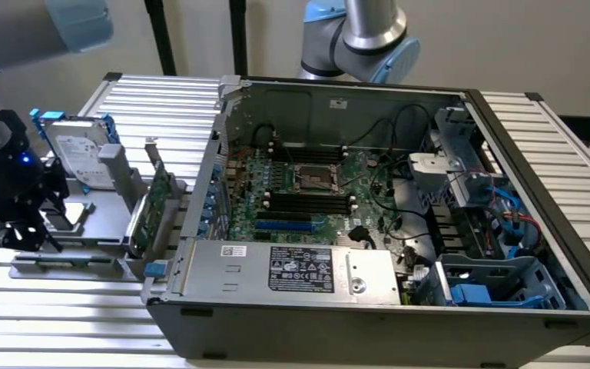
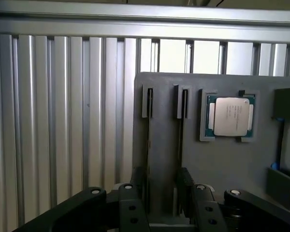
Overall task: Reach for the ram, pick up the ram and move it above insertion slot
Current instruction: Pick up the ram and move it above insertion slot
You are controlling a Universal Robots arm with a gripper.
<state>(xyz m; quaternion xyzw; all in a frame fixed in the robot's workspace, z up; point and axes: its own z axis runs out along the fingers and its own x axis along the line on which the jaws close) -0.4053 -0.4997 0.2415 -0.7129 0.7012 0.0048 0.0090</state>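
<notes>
My gripper (image 1: 24, 231) hangs low over the grey parts holder (image 1: 90, 219) at the exterior view's left, outside the computer case. In the wrist view the gripper (image 2: 162, 191) is open, with one dark finger (image 2: 137, 188) and the other finger (image 2: 186, 186) standing over the holder's two long narrow slots (image 2: 149, 130). A thin dark edge runs along each slot; it may be the ram seen edge-on, but no green board is plain. The motherboard's black memory slots (image 1: 306, 202) lie inside the open case (image 1: 541, 254).
On the holder stand a silver hard drive (image 1: 74, 157) and a green expansion card (image 1: 151, 209), and a processor chip (image 2: 229, 116) lies in its recess. The case's power supply (image 1: 295, 269) and cables lie near the motherboard. A ribbed metal table (image 1: 64, 307) carries everything.
</notes>
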